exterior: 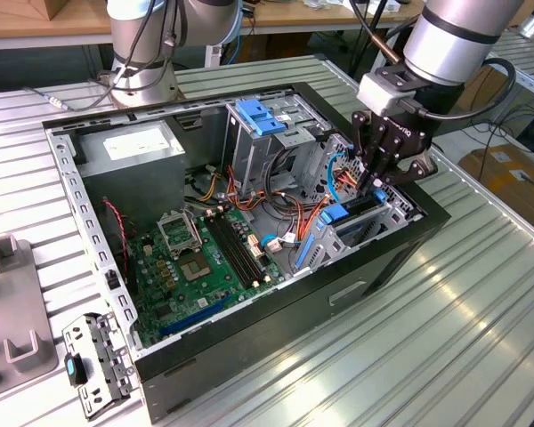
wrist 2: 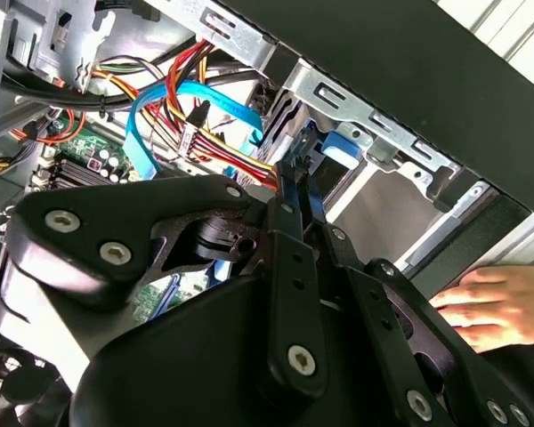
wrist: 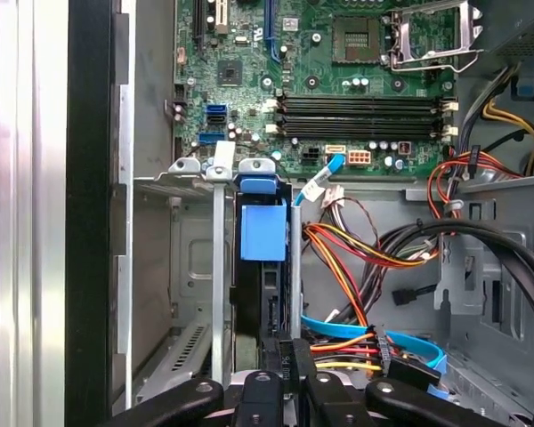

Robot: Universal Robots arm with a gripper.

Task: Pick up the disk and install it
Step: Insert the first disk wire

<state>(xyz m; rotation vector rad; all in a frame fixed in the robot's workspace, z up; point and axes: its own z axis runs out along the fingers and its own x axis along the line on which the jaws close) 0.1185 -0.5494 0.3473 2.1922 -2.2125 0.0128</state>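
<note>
Inside the open computer case (exterior: 400, 245), pincer (exterior: 375, 181) shut at the disk (wrist: 269, 294) standing in its bay.

The exterior view looks down at an angle from some way off at the open computer case (exterior: 249, 222) on the ribbed table (exterior: 409, 347), taking in my whole wrist. My first wrist view rides close above my pincer (wrist: 289, 374) and faces along the drive bay (wrist: 262, 267) toward the green board (wrist: 338, 89). My second wrist view sits close behind my black fingers (wrist 2: 294, 240), facing the coloured wires (wrist 2: 205, 124) and bay. Both wrist views share those wires.
</note>
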